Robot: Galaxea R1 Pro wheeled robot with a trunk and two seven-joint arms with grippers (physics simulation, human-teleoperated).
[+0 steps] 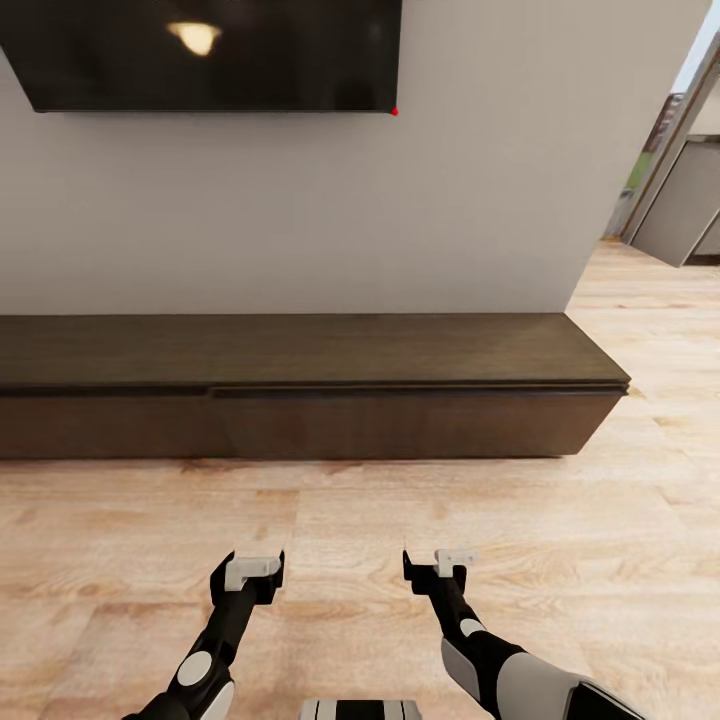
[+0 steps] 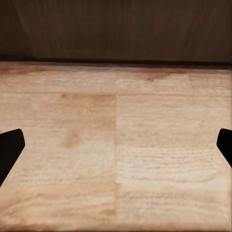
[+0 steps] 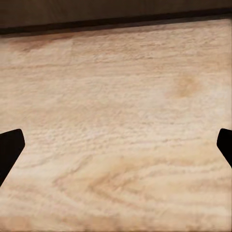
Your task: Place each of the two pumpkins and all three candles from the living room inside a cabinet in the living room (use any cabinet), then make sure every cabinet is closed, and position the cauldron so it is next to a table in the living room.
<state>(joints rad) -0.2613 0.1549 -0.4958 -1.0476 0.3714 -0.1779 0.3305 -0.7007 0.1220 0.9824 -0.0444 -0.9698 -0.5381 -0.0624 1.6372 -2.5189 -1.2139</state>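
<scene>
The long low dark-brown cabinet (image 1: 300, 400) runs along the white wall ahead, its plain front panels all shut. Its front also fills the far strip of the left wrist view as a dark panel, the cabinet (image 2: 116, 29), and the right wrist view catches the cabinet (image 3: 96, 12) as a thin band. My left gripper (image 1: 250, 570) and right gripper (image 1: 440, 565) hang side by side over the plank floor a short way before it, both open and empty. The black fingertips (image 2: 9, 150) sit far apart at the frame edges. Pumpkins, candles, cauldron and table are out of view.
A black wall-mounted TV (image 1: 210, 50) hangs above the cabinet. Light wood plank floor (image 1: 400, 500) lies between me and the unit. At the right the wall ends and a doorway opens toward grey kitchen units (image 1: 680, 210).
</scene>
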